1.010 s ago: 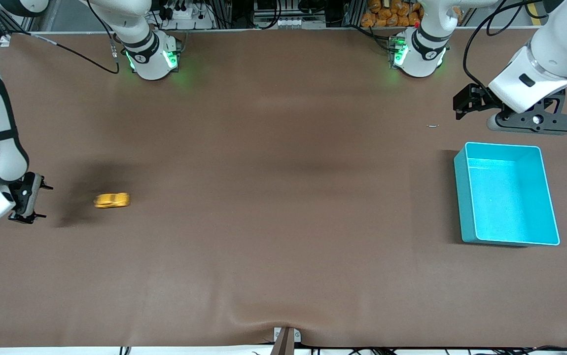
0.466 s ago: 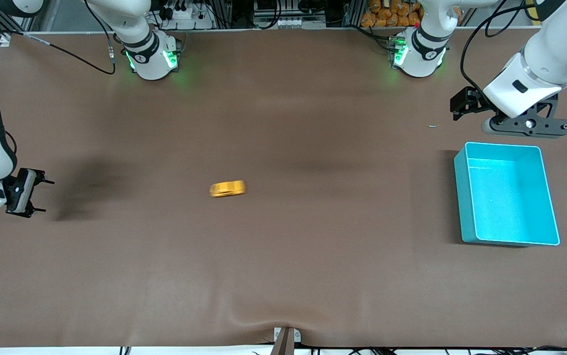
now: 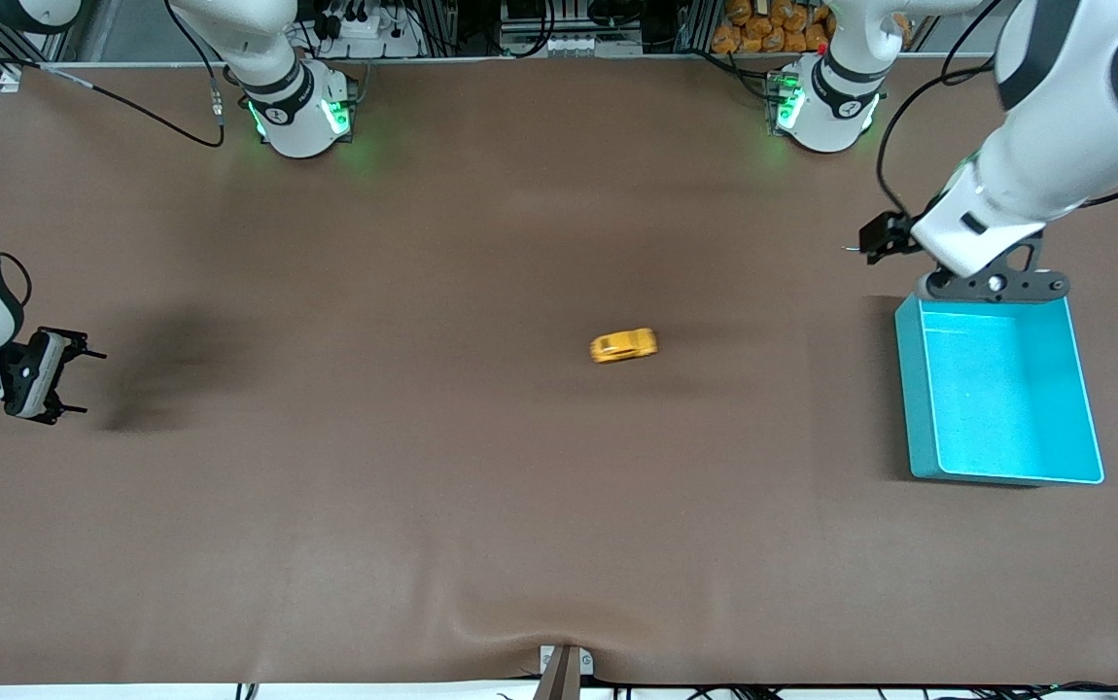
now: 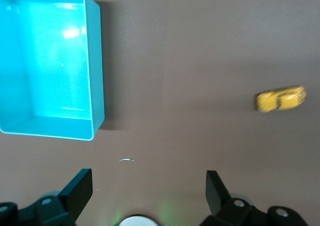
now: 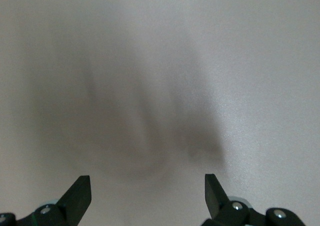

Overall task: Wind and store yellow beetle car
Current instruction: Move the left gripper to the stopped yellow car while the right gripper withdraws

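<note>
yellow beetle car (image 3: 623,345) mid-table, well apart from turquoise bin (image 3: 919,389), bare cloth around

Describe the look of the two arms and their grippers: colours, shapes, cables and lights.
Both arms are glossy white with rounded links and black joint bands. Their round bases carry green lights. Black cables trail from each arm. The left gripper is a flat black bar under a white wrist, with a small black box beside it. The right gripper is black too, with short, thin jaws on a white wrist.
</note>
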